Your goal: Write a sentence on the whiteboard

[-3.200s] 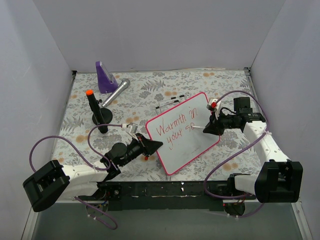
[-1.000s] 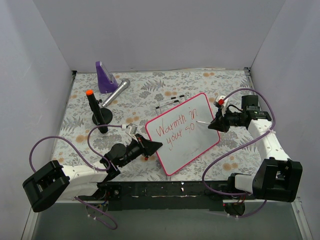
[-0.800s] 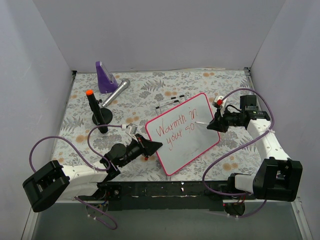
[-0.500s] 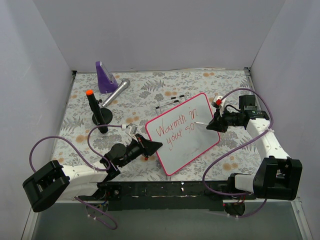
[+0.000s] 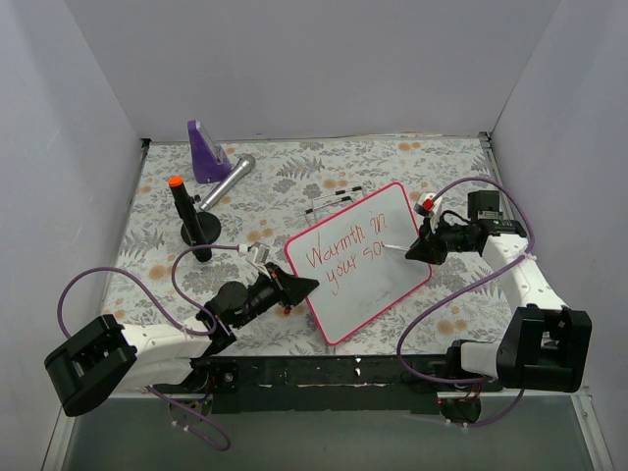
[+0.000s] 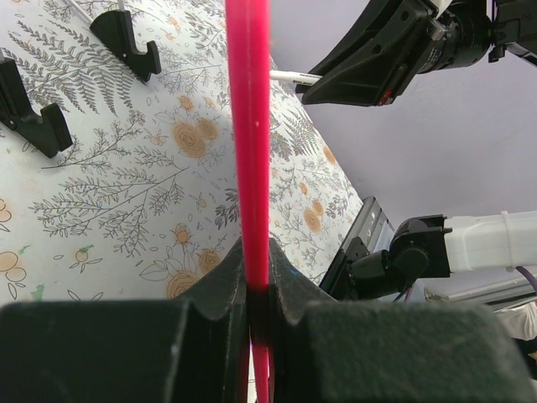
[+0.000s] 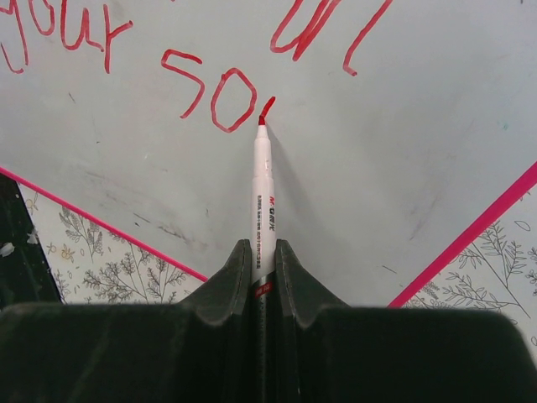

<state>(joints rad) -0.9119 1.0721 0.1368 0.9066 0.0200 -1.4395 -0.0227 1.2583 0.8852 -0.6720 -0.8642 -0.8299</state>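
One whiteboard (image 5: pixel 381 287) is sitting mid-table. The left gripper (image 5: pixel 306 286) is pinching its pink edge at 9 o'clock. The sentence (image 5: pixel 341 253) is ending at "so", with bare white lying toward 5 o'clock. The right gripper (image 5: pixel 410 252), at 3 o'clock, is clamping one marker (image 7: pixel 263 197), its tip touching the board.

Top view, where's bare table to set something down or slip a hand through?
Freest is the back-right corner of the table, bordered by the far edge of the whiteboard and the back wall. Smaller patch left of the black stand. Crowded at the board: the left end effector clamps its frame, the right end effector holds a marker on it.
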